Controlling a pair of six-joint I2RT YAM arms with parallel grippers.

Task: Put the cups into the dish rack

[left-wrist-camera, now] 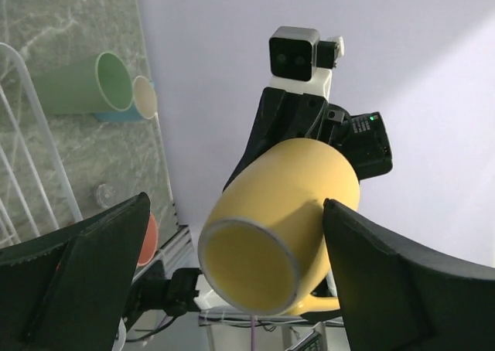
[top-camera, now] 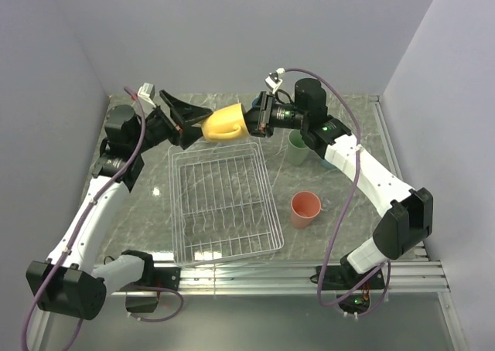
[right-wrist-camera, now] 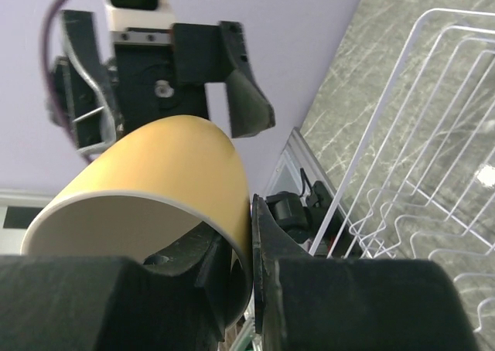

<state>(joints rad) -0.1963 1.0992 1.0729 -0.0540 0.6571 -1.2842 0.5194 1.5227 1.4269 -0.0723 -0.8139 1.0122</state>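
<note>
The black fingers [right-wrist-camera: 348, 304] of the right gripper [right-wrist-camera: 251, 231] fill the bottom of the right wrist view. They are pinched together on the edge of the yellow mug [right-wrist-camera: 155, 181], which is held on its side in the air.

Only the left wrist view shows the mug's round end head-on, between the fingers of the left gripper [left-wrist-camera: 236, 204]. These are spread wide to either side of it, and whether they touch it cannot be told. That view's upper left also shows a green cup [left-wrist-camera: 81, 84], a beige cup [left-wrist-camera: 145, 96] and a blue cup [left-wrist-camera: 120, 117] clustered together.

From above, the mug hangs over the far rim of the dish rack [top-camera: 173, 204]. A salmon cup [top-camera: 305, 209] stands right of the rack on the grey marbled table [top-camera: 147, 212], and pale walls [top-camera: 232, 34] close it in.
</note>
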